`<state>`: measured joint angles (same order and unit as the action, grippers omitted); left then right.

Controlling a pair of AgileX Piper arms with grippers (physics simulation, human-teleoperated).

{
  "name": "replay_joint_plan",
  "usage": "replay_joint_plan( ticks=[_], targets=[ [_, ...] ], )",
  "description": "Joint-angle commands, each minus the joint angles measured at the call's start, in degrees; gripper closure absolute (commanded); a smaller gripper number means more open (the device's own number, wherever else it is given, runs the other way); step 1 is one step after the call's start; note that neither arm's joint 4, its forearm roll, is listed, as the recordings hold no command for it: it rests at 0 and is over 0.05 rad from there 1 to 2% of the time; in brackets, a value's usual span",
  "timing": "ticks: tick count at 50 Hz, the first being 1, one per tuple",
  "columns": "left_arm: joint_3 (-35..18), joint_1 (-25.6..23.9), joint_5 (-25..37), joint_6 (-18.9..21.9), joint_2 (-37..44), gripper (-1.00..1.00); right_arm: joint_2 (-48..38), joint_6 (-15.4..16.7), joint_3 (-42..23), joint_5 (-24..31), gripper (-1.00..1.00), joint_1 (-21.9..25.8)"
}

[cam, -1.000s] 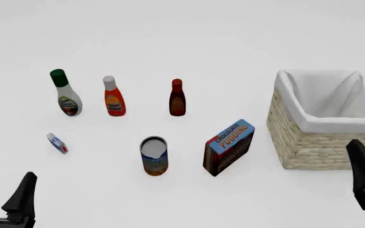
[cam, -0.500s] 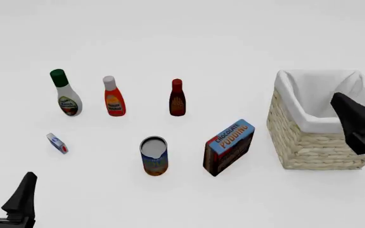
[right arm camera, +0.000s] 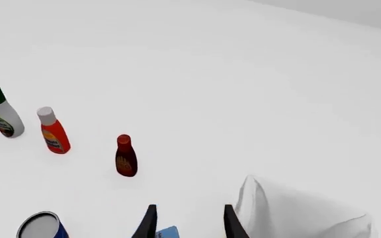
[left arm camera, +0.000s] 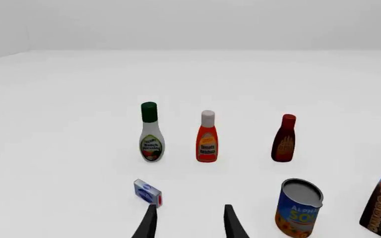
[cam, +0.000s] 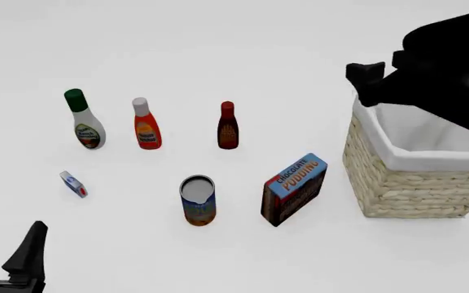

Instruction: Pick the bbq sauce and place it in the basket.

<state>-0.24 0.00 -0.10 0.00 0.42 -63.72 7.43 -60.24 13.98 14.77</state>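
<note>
The bbq sauce, a dark red-brown bottle with a red cap, stands upright at mid-table, also seen in the left wrist view and the right wrist view. The wicker basket with its white lining sits at the right. My right gripper hovers high over the basket's far left corner, well right of the bottle; its fingers stand apart and hold nothing. At the near left edge my left gripper is open and empty, far from the bottle.
A white bottle with a green cap and an orange-red bottle with a white cap stand left of the sauce. In front of it are a soup can, a chocolate pudding box and a small blue-white box.
My right arm has swung up from the near right edge, across the basket, to above its far left corner. The left arm and all objects have stayed put.
</note>
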Motion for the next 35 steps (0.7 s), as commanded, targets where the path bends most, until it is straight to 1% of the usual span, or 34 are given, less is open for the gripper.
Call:
replay_joint_plan(
  ticks=[1,2,5,7,10,15,16,23,29,35],
  targets=[
    [0.0,0.0,0.0,0.0,0.0,-1.0,-10.4,-0.7,-9.4,2.3,-1.0,2.3],
    [0.0,0.0,0.0,0.0,0.0,-1.0,-11.7,-1.1,-11.1,3.2,-1.0,2.9],
    [0.0,0.0,0.0,0.0,0.0,-1.0,-12.8,-1.2,-12.6,3.9,-1.0,3.2],
    [0.0,0.0,0.0,0.0,0.0,-1.0,-14.1,-0.7,-14.4,4.5,-1.0,3.3],
    [0.0,0.0,0.0,0.0,0.0,-1.0,-16.3,-1.6,-16.7,5.4,-1.0,4.2],
    [0.0,0.0,0.0,0.0,0.0,-1.0,-18.8,-1.2,-18.6,5.4,-1.0,4.6],
    [0.0,0.0,0.0,0.0,0.0,-1.0,-19.7,-1.8,-19.3,5.5,-1.0,4.9],
    [0.0,0.0,0.0,0.0,0.0,-1.0,-23.9,-2.3,-21.7,5.3,-1.0,5.9],
    [0.0,0.0,0.0,0.0,0.0,-1.0,-27.6,-3.9,-24.5,5.7,-1.0,6.8],
    [0.0,0.0,0.0,0.0,0.0,-1.0,-32.5,-4.4,-30.2,7.3,-1.0,7.6]
  ],
)
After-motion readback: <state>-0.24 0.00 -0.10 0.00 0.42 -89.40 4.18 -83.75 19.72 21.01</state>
